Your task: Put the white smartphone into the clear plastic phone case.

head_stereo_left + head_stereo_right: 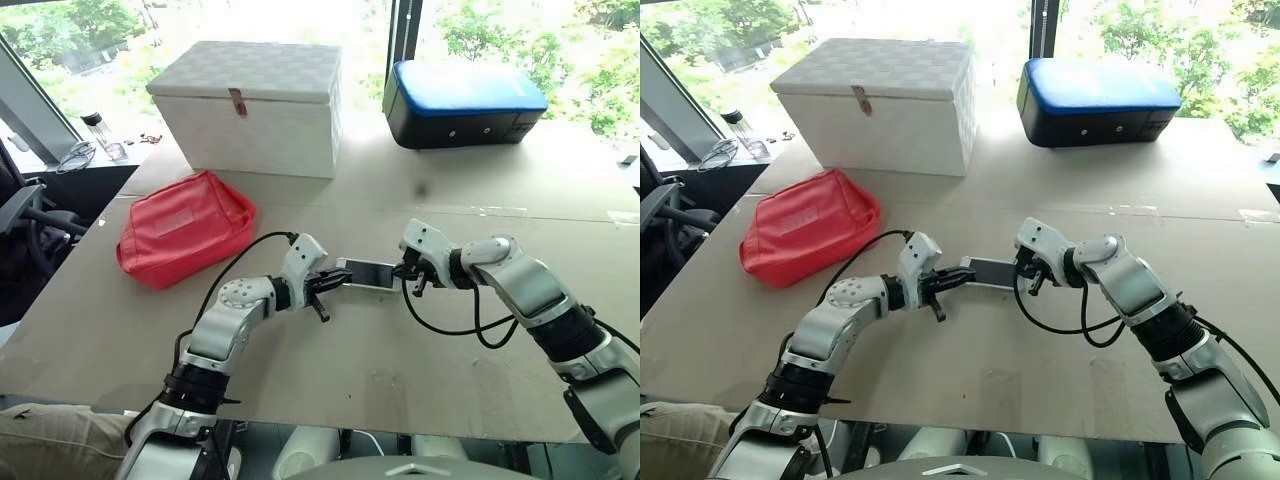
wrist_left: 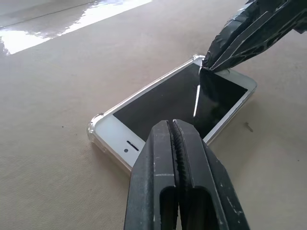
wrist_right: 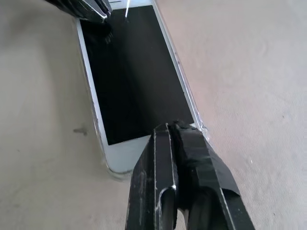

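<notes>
The white smartphone (image 2: 177, 103) lies screen-up in the clear plastic phone case (image 2: 98, 132), mid-worktop (image 1: 400, 340), well short of the near edge. Both end effectors are clenched and empty: the left end effector (image 2: 172, 132) at one end, the right end effector (image 3: 173, 132) at the other. One corner may not be fully seated. Uneven downward pressure could tip the phone or skid the case sideways.

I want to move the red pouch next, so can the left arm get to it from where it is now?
Probably yes. The red pouch lies on the table on the left gripper's side, with bare tabletop between them. That gripper is shut, pressing at the white smartphone in the clear plastic phone case.
</notes>
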You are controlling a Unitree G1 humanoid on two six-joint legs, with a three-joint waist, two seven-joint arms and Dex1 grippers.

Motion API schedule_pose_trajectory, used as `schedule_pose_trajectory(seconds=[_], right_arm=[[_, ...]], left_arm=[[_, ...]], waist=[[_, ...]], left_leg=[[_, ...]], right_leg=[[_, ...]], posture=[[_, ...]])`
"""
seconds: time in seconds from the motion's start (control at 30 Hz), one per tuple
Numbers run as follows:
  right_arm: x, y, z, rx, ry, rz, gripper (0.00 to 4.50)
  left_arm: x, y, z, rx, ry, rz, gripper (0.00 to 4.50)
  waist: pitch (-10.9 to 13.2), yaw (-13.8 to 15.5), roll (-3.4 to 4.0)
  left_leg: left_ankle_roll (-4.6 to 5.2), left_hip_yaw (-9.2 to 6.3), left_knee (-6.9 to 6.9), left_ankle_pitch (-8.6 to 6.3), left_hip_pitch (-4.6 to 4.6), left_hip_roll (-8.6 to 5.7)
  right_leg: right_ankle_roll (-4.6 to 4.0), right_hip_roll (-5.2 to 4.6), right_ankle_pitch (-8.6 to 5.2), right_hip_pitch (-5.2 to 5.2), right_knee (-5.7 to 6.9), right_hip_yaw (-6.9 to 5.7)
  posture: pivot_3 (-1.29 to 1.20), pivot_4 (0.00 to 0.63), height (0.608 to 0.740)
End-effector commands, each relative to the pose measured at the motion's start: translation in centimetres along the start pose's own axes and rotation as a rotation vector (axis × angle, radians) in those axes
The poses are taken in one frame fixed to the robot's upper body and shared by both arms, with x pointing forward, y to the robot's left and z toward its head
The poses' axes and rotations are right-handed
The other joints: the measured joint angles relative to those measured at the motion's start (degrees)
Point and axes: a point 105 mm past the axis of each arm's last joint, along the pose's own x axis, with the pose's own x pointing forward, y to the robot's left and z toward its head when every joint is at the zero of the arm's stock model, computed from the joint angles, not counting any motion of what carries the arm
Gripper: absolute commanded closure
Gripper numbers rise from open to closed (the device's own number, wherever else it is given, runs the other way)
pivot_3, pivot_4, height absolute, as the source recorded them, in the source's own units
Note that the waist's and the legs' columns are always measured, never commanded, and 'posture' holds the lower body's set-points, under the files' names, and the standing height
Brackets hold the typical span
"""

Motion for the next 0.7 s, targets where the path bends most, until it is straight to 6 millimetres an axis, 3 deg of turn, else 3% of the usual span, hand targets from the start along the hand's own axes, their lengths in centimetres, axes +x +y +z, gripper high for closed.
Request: schedule_pose_trajectory(seconds=[0.03,0.2,0.33,0.47,0.53,0.6,0.7], right_arm=[[2.5,3.9,-9.2,0.174,0.303,0.133,4.50],[2.8,4.0,-9.5,0.172,0.267,0.112,4.50],[1.7,3.5,-5.7,0.190,0.012,0.113,4.50],[0.9,4.8,-7.3,0.124,0.065,0.155,4.50],[1.3,4.5,-6.9,0.100,0.002,0.110,4.50],[1.1,3.6,-5.6,0.115,-0.109,0.039,4.50],[-1.4,1.8,-1.8,0.205,-0.452,-0.074,4.50]], left_arm=[[0.1,-0.2,-0.6,-0.004,0.015,-0.005,4.42],[0.2,-0.3,-0.6,-0.006,0.012,-0.004,4.42],[0.2,-0.3,-0.7,-0.008,0.012,-0.002,4.42],[0.2,-0.4,-0.7,-0.011,0.011,-0.003,4.42],[0.3,-0.4,-0.5,-0.006,-0.003,0.001,4.42],[0.2,-0.2,0.2,-0.001,-0.051,0.017,4.42],[-0.5,0.4,2.7,0.038,-0.210,0.078,4.42]], waist=[[-0.30,0.00,0.02],[-0.71,0.02,0.03],[-0.70,0.03,-0.01],[-0.28,0.00,0.58],[-0.30,0.02,0.53],[-0.32,-0.12,0.47],[0.04,0.01,0.31]], left_leg=[[0.00,-0.01,-0.02,0.00,0.00,0.00],[0.00,-0.12,-0.12,-0.01,0.08,0.00],[0.00,-0.26,-0.12,-0.02,0.20,0.00],[0.03,-0.22,-0.14,-0.04,0.13,-0.02],[0.04,-0.28,-0.39,-0.04,0.14,-0.02],[-0.01,-0.42,-0.52,-0.07,0.12,0.00],[-0.06,-0.45,-0.58,-0.09,-0.08,0.01]], right_leg=[[0.00,0.00,0.00,0.00,-0.01,-0.01],[-0.01,0.00,-0.02,0.07,-0.07,-0.07],[-0.01,0.00,-0.04,0.30,-0.16,-0.16],[0.00,-0.04,-0.04,0.28,-0.26,-0.12],[-0.01,-0.06,-0.14,0.18,-0.29,-0.19],[-0.17,-0.05,-0.23,0.07,-0.29,-0.32],[-0.11,-0.02,-0.17,-0.16,-0.27,-0.31]], posture=[[0.00,0.150,0.740],[0.00,0.150,0.740],[0.00,0.150,0.740],[0.00,0.150,0.740],[0.00,0.150,0.740],[0.00,0.150,0.740],[0.00,0.150,0.740]])
